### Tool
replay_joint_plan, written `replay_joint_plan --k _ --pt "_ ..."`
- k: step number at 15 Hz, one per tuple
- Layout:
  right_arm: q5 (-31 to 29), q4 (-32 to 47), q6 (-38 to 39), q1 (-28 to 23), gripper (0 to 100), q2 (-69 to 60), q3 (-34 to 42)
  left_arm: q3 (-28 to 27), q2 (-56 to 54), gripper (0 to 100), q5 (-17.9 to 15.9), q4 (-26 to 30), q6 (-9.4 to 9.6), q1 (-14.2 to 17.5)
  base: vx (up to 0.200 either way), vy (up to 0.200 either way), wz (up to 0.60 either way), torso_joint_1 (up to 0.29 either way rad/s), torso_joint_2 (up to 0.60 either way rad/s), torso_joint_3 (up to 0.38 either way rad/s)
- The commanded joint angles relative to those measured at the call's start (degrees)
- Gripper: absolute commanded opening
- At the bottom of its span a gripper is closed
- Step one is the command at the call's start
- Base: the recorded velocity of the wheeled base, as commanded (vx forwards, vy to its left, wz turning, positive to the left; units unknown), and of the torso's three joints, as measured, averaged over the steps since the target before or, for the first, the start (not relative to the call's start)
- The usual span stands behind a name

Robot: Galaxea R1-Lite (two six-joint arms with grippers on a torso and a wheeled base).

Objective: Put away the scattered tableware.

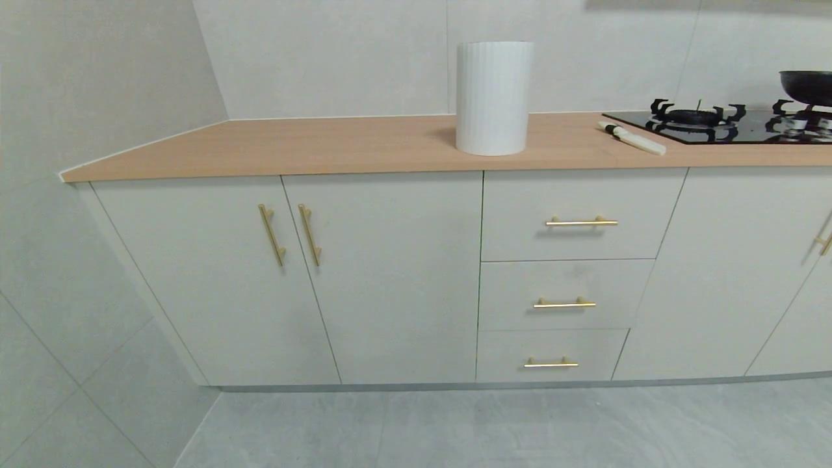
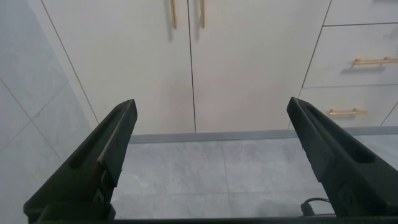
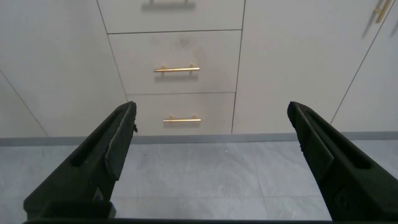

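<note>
A white-bladed knife with a dark handle (image 1: 632, 138) lies on the wooden counter (image 1: 325, 146), just left of the hob. A tall white ribbed holder (image 1: 492, 97) stands upright mid-counter, left of the knife. My left gripper (image 2: 211, 109) is open, low above the grey floor, facing the double cupboard doors (image 2: 186, 56). My right gripper (image 3: 211, 112) is open too, low in front of the drawer stack (image 3: 177, 68), with nothing between its fingers.
A black gas hob (image 1: 728, 123) with a dark pan (image 1: 807, 86) sits at the counter's right end. Three drawers with gold handles (image 1: 580, 223) stand under the holder, closed double doors (image 1: 292, 273) to their left. A tiled wall closes off the left side.
</note>
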Motion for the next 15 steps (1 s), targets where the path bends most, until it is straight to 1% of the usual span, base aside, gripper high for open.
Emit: replay_joint_plan --k 1,15 --pt "0.00 0.01 0.00 0.00 100 0.16 0.00 0.01 0.02 100 0.00 0.01 0.02 0.01 0.200 0.000 0.00 -0.002 0.00 -0.002" --pt "0.00 0.01 0.08 0.00 100 0.07 0.00 0.01 0.02 100 0.00 0.01 0.02 0.01 0.200 0.000 0.00 0.002 0.00 0.002"
